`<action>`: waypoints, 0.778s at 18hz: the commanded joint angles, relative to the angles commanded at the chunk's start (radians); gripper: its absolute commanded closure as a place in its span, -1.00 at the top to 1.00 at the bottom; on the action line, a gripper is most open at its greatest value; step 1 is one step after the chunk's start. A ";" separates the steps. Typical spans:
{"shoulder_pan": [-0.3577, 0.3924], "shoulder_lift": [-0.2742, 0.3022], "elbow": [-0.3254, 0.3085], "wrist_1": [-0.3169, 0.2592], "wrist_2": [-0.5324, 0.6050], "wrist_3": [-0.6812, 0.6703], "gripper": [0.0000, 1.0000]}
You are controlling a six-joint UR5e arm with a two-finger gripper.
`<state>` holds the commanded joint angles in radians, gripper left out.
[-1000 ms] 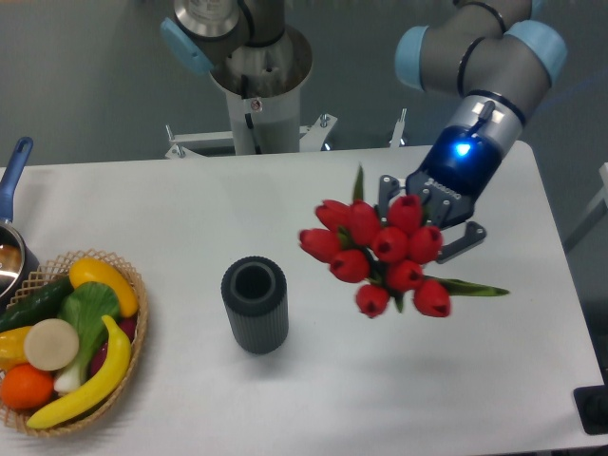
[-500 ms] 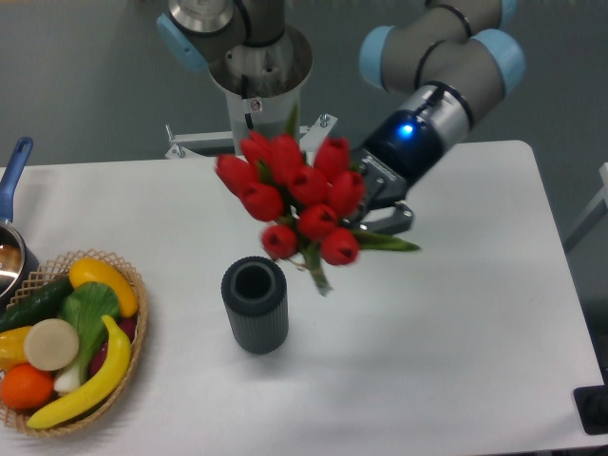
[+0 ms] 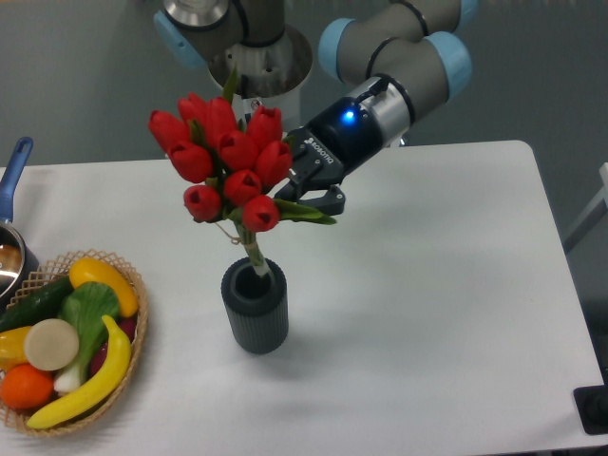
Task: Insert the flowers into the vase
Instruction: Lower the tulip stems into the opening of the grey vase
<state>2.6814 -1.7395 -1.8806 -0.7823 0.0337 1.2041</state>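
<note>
Surroundings: a wicker basket [image 3: 133, 313] of toy fruit and vegetables lies well left of the vase [image 3: 255, 306]; a blue-handled pot [image 3: 11, 242] sits beyond it at the table [image 3: 446, 313] edge.
In the way: nothing between stems and vase mouth.
Flowers: the flowers [image 3: 223, 171] hang above the vase, tilted, stem ends at its mouth.
Gripper: the gripper [image 3: 306, 185], up and right of the vase, is clamped on the bouquet below the buds.
Count: one vase, one bouquet, about ten buds.
</note>
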 joint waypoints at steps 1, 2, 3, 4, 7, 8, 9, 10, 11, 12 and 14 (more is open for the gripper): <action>0.000 0.002 -0.014 0.000 0.000 0.009 -0.35; 0.000 -0.002 -0.024 0.000 0.000 0.026 -0.35; 0.000 -0.011 -0.028 0.000 0.002 0.047 -0.35; 0.000 -0.020 -0.034 0.000 0.000 0.063 -0.35; -0.006 -0.035 -0.043 0.000 0.002 0.084 -0.35; -0.008 -0.041 -0.045 0.000 0.000 0.084 -0.35; -0.008 -0.041 -0.046 0.000 0.002 0.084 -0.35; -0.008 -0.044 -0.048 -0.002 0.002 0.083 -0.35; -0.009 -0.049 -0.052 0.000 0.002 0.084 -0.35; -0.012 -0.051 -0.060 0.000 0.002 0.084 -0.35; -0.012 -0.061 -0.072 0.000 0.003 0.086 -0.34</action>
<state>2.6691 -1.8008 -1.9527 -0.7823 0.0368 1.2901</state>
